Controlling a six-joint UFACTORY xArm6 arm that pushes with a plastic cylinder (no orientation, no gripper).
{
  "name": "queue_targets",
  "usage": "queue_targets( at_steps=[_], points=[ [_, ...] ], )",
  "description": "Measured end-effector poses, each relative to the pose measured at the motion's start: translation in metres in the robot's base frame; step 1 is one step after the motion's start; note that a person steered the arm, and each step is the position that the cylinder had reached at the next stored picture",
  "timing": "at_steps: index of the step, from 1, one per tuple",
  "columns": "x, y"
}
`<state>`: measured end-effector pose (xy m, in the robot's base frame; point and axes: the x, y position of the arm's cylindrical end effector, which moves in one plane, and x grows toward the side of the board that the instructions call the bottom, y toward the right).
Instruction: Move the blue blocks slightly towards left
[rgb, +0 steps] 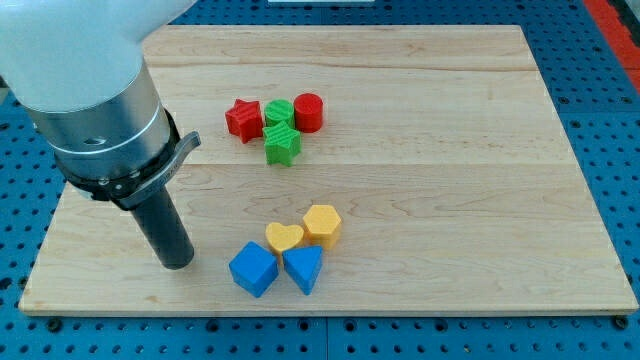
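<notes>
Two blue blocks lie near the view's bottom centre: a blue cube (252, 269) and, touching its right side, a blue triangular block (304, 268). My tip (177, 262) rests on the board just left of the blue cube, a short gap apart from it. A yellow heart (284, 237) and a yellow hexagon (322, 224) sit right above the blue blocks, touching them.
A cluster sits higher up near the centre: a red star (243, 119), a green round block (279, 112), a red cylinder (308, 111) and a green star (283, 144). The wooden board (480, 200) ends close below the blue blocks.
</notes>
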<state>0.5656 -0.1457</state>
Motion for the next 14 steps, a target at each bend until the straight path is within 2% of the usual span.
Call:
queue_targets(
  at_steps=[1, 2, 3, 5, 9, 10, 14],
  points=[
    [0.027, -0.013],
    [0.053, 0.02],
    [0.053, 0.039],
    [0.052, 0.04],
    [0.053, 0.159],
    [0.043, 0.16],
    [-0.021, 0.093]
  ],
)
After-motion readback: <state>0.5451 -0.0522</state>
